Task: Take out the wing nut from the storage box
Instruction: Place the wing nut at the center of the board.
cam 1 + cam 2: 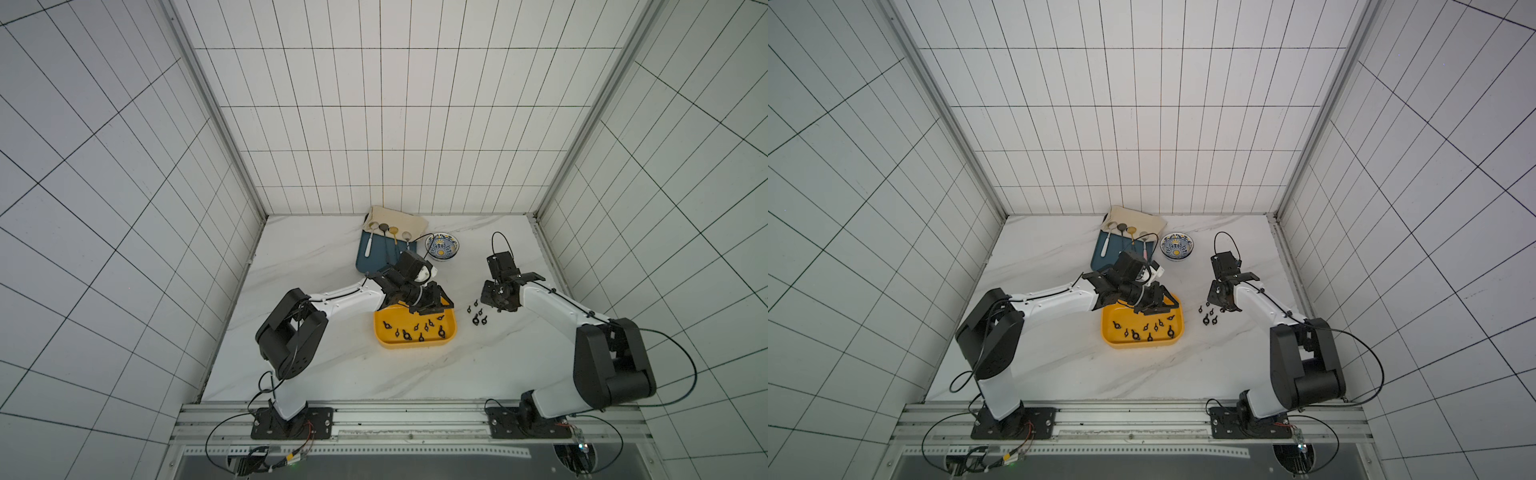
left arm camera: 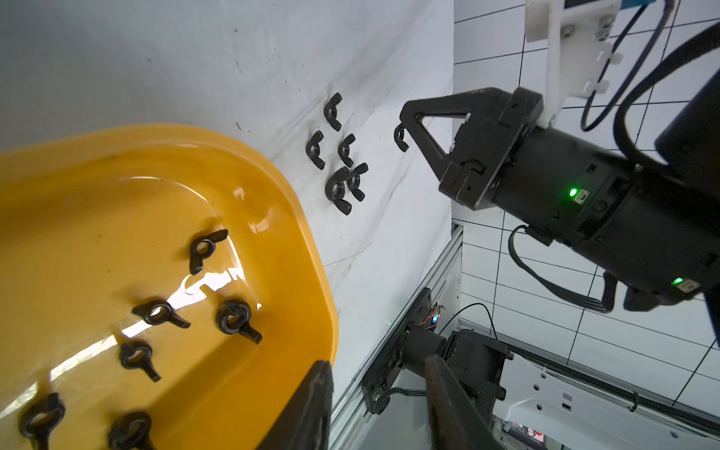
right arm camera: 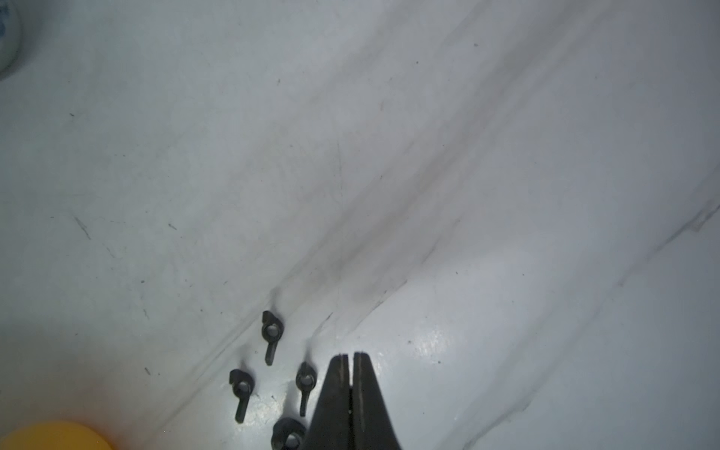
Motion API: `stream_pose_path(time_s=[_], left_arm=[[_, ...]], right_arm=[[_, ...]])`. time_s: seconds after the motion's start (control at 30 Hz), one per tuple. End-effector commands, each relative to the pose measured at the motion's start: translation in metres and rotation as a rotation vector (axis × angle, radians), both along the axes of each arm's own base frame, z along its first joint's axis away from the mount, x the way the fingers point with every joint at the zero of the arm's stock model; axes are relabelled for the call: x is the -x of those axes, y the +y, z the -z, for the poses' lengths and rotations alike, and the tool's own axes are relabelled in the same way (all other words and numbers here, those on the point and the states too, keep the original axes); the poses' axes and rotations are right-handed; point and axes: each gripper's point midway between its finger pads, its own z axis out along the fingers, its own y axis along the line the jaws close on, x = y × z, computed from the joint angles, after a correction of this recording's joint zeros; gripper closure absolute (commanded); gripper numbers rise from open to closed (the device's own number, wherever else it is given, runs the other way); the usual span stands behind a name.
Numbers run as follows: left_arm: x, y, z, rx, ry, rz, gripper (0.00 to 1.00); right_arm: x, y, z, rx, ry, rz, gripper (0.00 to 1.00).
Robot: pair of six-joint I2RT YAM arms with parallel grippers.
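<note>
A robotics lab test cell; white panels [image 1: 395, 124] ruled with a black grid wall in a marble-look tabletop [image 1: 332, 374] on three sides; the left arm [image 1: 345, 301] and right arm [image 1: 552, 309] are bolted to an aluminium rail [image 1: 415, 415] along the front edge.

White links [image 1: 345, 297], black joints [image 1: 291, 332], cables [image 2: 658, 70]

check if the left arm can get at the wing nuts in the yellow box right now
Probably yes: the left gripper hangs open over the storage box corner, and the wing nuts lie uncovered inside.
</note>
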Motion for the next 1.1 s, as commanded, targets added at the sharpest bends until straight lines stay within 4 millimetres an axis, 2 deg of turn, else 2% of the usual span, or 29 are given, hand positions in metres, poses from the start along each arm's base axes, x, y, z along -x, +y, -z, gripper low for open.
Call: stream_pose_path(time_s=[0.0,0.17,0.4,0.87,0.9,0.93,0.97,1.07], left_arm=[[-0.002,-0.011,-0.004,0.03,-0.018,0.01,0.57],[0.0,-0.011,0.002,0.023,-0.008,0.015,0.57],[0.002,-0.009,-0.001,0.025,-0.016,0.02,0.57],[0.003,-0.006,0.0,0.022,-0.019,0.022,0.57],[0.003,-0.004,0.002,0.019,-0.017,0.02,0.57],[0.003,-0.004,0.001,0.022,-0.019,0.022,0.57],[0.003,-0.004,0.001,0.022,-0.019,0.021,0.57],[0.002,-0.002,-0.001,0.026,-0.019,0.019,0.57]], right_arm=[[0.004,-0.006,0.018,-0.012,0.027,0.027,1.0],[0.003,-0.006,0.031,-0.011,0.045,0.032,1.0],[0.002,-0.006,0.042,-0.011,0.075,0.034,1.0],[0.001,-0.006,0.048,-0.007,0.092,0.034,1.0],[0.004,-0.005,0.052,-0.013,0.107,0.027,0.99],[0.004,-0.004,0.051,-0.018,0.117,0.024,0.92],[0.005,-0.004,0.051,-0.019,0.118,0.023,0.89],[0.005,-0.003,0.046,-0.02,0.111,0.021,0.84]])
